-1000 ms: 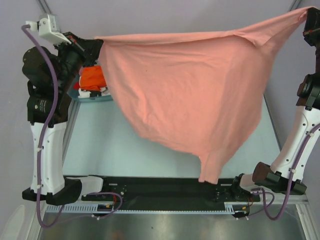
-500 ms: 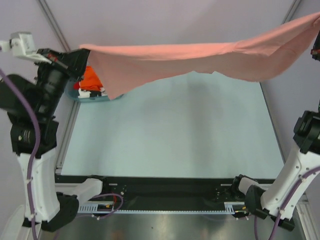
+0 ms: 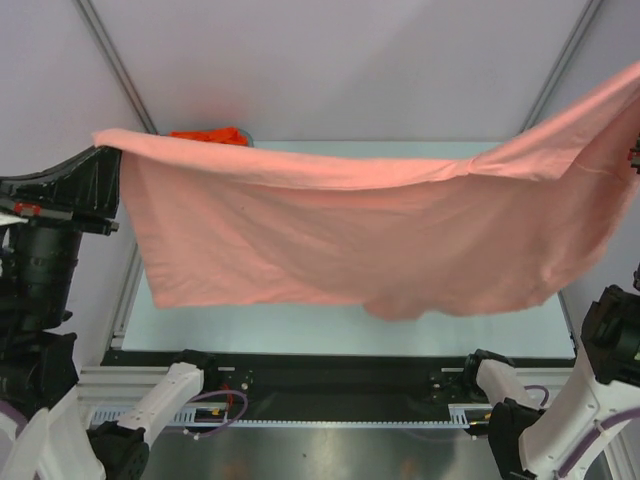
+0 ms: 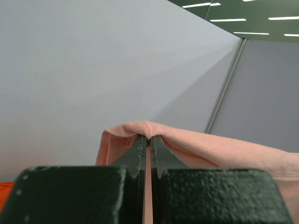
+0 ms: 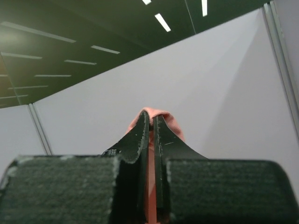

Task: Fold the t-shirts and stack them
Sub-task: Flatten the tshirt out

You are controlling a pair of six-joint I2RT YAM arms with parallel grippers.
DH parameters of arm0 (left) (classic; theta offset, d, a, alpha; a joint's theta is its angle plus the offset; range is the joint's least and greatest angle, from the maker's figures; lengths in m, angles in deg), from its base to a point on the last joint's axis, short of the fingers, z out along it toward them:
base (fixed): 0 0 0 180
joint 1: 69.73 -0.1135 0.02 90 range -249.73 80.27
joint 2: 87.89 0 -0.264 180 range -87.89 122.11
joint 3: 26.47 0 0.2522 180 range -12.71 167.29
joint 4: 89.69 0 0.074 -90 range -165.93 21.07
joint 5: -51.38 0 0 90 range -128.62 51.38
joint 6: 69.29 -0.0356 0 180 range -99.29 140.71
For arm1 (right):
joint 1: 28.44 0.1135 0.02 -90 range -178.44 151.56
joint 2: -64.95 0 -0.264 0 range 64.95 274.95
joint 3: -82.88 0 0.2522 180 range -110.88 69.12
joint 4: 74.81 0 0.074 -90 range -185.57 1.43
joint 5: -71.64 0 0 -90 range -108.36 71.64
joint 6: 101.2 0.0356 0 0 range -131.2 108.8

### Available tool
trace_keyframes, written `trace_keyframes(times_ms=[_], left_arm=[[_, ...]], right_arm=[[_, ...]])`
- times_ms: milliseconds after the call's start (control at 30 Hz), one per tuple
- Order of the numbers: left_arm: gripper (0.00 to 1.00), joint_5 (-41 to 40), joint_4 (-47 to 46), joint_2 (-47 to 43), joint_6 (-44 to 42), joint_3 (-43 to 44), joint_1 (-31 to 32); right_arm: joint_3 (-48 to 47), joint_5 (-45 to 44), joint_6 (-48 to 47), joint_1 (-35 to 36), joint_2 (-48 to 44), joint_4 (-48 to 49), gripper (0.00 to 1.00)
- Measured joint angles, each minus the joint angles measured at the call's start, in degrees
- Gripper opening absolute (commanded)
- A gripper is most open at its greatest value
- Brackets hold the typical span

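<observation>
The salmon-pink t-shirt [image 3: 360,240] hangs spread in the air between both arms, high above the table. My left gripper [image 3: 108,152] is shut on its left corner; in the left wrist view the cloth [image 4: 196,149] folds over the closed fingertips [image 4: 139,142]. My right gripper is at the right frame edge, out of the top view; in the right wrist view it [image 5: 150,116] is shut on a pinch of pink cloth [image 5: 163,116]. The orange t-shirt [image 3: 208,135] peeks out behind the pink one at the far left. The white shirt is hidden.
The pale table surface [image 3: 300,318] shows below the hanging shirt. The arm bases and a black rail [image 3: 330,385] run along the near edge. Grey walls with frame posts [image 3: 110,60] enclose the back and sides.
Both arms have swung the shirt toward the near side and raised it; the cloth, first hanging deep, then stretched flat, now drapes wide, covering the basket area. The left arm moved left and nearer.
</observation>
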Motion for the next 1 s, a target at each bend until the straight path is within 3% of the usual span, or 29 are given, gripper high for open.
trace_keyframes(times_ms=[100,300,467,567,733,833,1000], left_arm=[[0.00,-0.33,-1.20,1.38,-0.04,-2.54,0.04],[0.00,-1.49,-7.41,6.60,0.17,-19.06,-0.07],[0.00,-1.31,-15.26,17.27,2.64,-36.20,-2.91],[0.00,-0.15,-18.51,28.02,4.33,-41.33,-5.53],[0.00,4.72,-25.66,53.44,6.43,-36.37,-7.69],[0.00,7.19,-26.64,66.40,7.28,-27.74,-7.76],[0.00,8.87,-25.27,76.85,8.07,-15.67,-7.89]], right_arm=[[5.09,0.33,0.31,0.13,0.79,2.71,0.00],[24.65,1.75,2.43,1.73,6.86,11.56,0.00],[36.72,1.14,0.96,6.14,21.70,16.55,0.00],[39.65,1.27,-0.11,7.82,32.44,18.05,0.00],[35.01,1.99,-1.44,8.70,51.25,21.05,0.00],[23.98,2.36,-2.23,9.09,64.06,20.41,0.00],[8.22,2.78,-2.62,9.75,76.37,15.69,0.00]])
